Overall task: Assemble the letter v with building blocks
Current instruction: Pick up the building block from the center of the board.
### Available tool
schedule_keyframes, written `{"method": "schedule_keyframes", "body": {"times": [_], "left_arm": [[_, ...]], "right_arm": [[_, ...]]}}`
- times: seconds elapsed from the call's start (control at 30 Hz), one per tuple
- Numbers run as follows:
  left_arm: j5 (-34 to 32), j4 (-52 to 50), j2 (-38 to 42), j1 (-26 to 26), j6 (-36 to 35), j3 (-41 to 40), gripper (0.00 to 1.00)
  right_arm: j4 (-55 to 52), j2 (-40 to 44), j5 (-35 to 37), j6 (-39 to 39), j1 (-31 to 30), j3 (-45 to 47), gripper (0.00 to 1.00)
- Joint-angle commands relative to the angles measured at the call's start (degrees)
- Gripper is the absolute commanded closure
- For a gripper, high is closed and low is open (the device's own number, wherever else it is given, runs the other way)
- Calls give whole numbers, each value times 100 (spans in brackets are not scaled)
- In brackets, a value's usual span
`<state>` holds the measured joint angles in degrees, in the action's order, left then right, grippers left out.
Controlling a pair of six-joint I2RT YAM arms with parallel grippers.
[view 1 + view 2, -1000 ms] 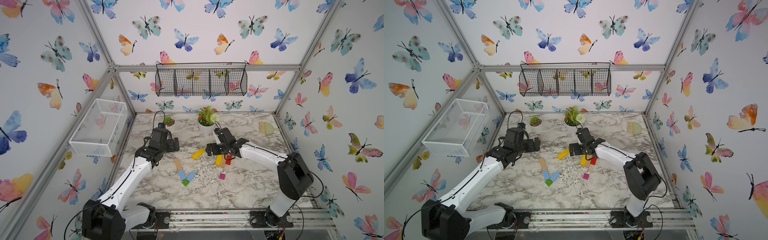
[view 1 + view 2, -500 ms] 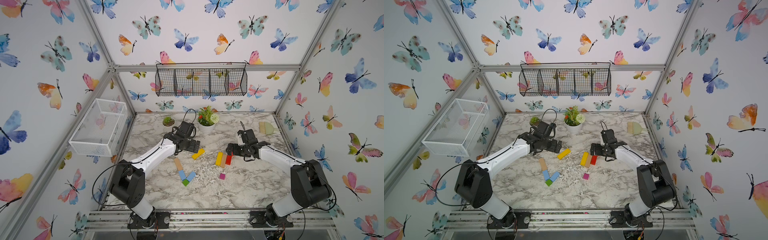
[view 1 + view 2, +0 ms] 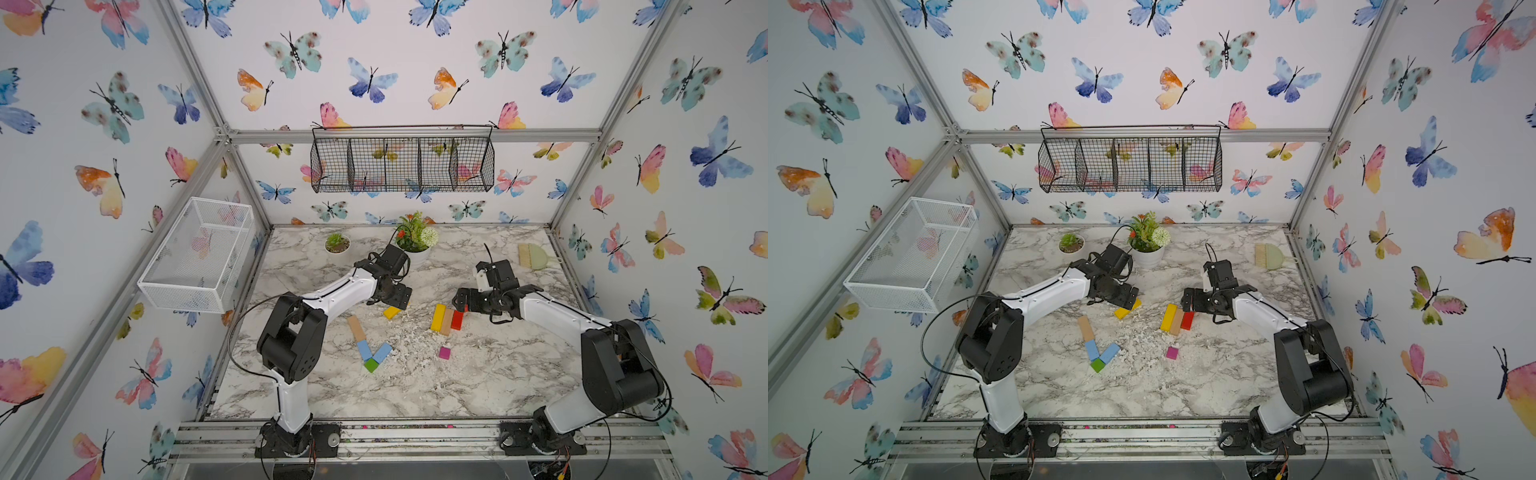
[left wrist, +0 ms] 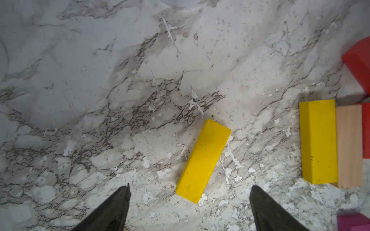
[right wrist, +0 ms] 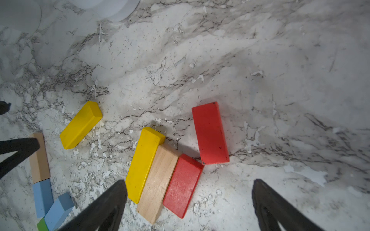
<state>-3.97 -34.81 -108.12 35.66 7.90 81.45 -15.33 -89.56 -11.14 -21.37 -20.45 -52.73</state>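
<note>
One yellow block (image 4: 203,160) | between left pincer (image 4: 189,186) tips | untouched

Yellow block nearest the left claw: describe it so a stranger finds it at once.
On the marble table, look in front of the white flower pot, beneath the left claw. The yellow block lies alone and slanted, unlike its yellow twin pressed against a tan bar.

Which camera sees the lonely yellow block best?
The left wrist view: the lone yellow block lies whole, close and large. The right wrist view shows it whole but smaller. In both top views it is tiny, partly covered.
</note>
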Motion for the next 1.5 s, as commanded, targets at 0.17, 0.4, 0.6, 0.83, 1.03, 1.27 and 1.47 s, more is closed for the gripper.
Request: {"method": "schedule_keyframes", "body": {"times": [0.17, 0.4, 0.6, 0.83, 1.03, 1.27, 1.47], "left_arm": [[-49, -1, -348, 109, -17, -54, 11], [-128, 114, -515, 117, 1, -138, 18], [-258, 229, -592, 117, 28, -160, 24], [-289, 288, -886, 117, 47, -120, 27], [-281, 317, -926, 117, 45, -138, 39], [-237, 322, -835, 117, 28, -203, 55], [-131, 324, -791, 121, 8, -277, 69]], "right_arm": [[81, 70, -95, 80, 23, 83, 1], [78, 44, -127, 77, 23, 87, 1], [78, 37, -129, 80, 21, 82, 1], [66, 44, -129, 80, 23, 80, 1], [48, 61, -110, 89, 23, 101, 1], [26, 97, -77, 97, 23, 114, 1], [13, 114, -64, 98, 23, 123, 1]]}}
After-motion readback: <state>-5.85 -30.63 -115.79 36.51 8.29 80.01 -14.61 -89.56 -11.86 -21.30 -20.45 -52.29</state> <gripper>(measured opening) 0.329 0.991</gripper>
